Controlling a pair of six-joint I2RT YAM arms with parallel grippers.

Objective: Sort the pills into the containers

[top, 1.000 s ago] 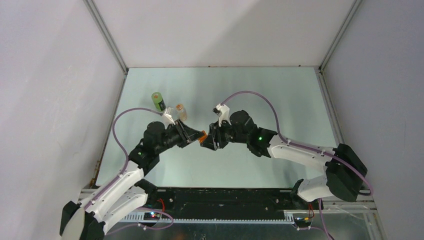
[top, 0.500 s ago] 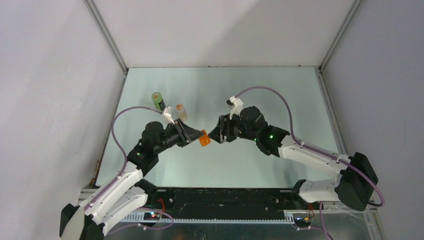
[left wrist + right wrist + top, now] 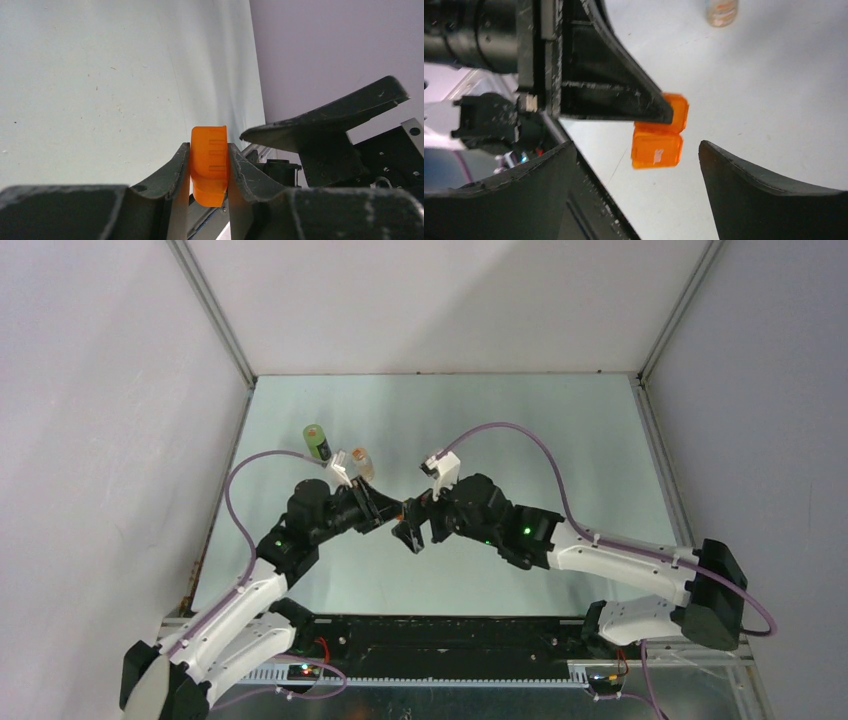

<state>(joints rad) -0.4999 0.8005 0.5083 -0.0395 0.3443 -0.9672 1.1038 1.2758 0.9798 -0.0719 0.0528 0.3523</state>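
**Now the box hangs between two grippers, one gripping and one wide open**

Left wrist: the left gripper (image 3: 209, 148) has its jaws drawn in narrow and pinches the orange box (image 3: 209, 167) by its flat sides. The box stands on edge between the pads, its rounded end pointing out past the fingertips and clear of the table (image 3: 100, 75) below.

Right wrist: the right gripper (image 3: 635, 150) is spread wide and has hold of nothing. The box sits in the gap between its two fingers, touching neither. It shows as two square halves, one above the other. The upper half is largely hidden behind a finger of the left gripper, and the lower half hangs free. Its long axis runs across the line on which these jaws close, so both sides of the free half face a pad. At the top edge of this view the vial (image 3: 721, 11) stands on the table, well apart.

Top external: both arms meet nose to nose over the middle of the table, and the box is almost hidden between them. The green bottle (image 3: 317, 443) stands upright to the far left, near the vial and behind the left arm.

Judging from this, the right arm is placed to close on the free half.
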